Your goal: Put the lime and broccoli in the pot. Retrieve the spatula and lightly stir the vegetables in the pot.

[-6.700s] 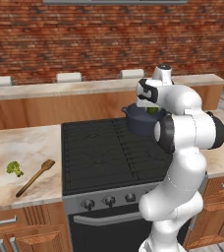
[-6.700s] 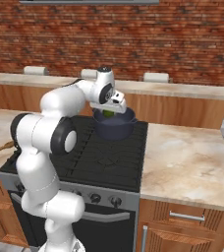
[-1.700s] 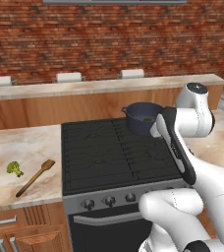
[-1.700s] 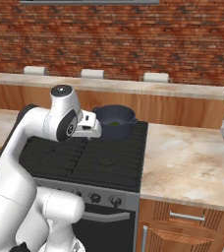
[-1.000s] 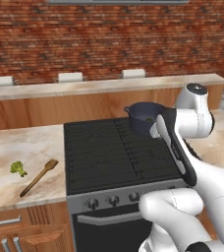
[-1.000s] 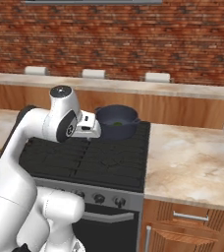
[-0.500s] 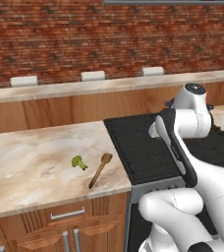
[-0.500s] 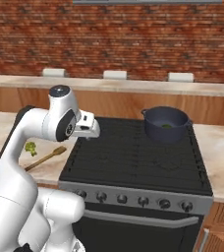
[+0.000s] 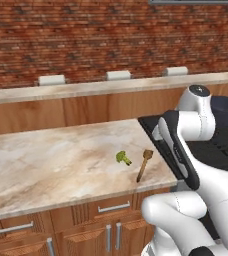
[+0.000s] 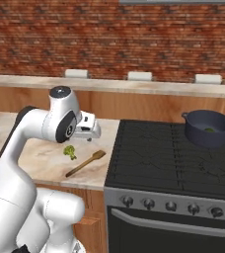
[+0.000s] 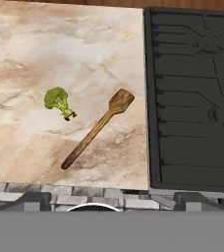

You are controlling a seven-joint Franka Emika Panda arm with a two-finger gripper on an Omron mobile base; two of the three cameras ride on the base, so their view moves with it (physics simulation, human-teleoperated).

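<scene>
Although we looked for brands, labels or writing, we could read none. We saw the pot (image 10: 207, 128) standing at the far right of the dark stove (image 10: 173, 163), and a small green patch showed inside it, too small for us to name with certainty. On the marble table (image 9: 51, 160) left of the stove lay the broccoli (image 9: 122, 158) and the spatula (image 9: 144, 164), close together but apart. From the hand view we saw the broccoli (image 11: 58, 101) with its stem turned toward the spatula (image 11: 98, 127), whose flat head pointed toward the stove (image 11: 192, 98) and whose thin handle ran toward the table's front edge. The spatula lay between the broccoli and the stove, clear of both.

We saw the tool (image 10: 91, 129) hanging above the table, over the spatula, at the end of the white arm (image 10: 40, 123). Its 2 fingers (image 11: 34, 198) stood wide apart at the bottom of the hand view, gripping nothing and touching nothing.
</scene>
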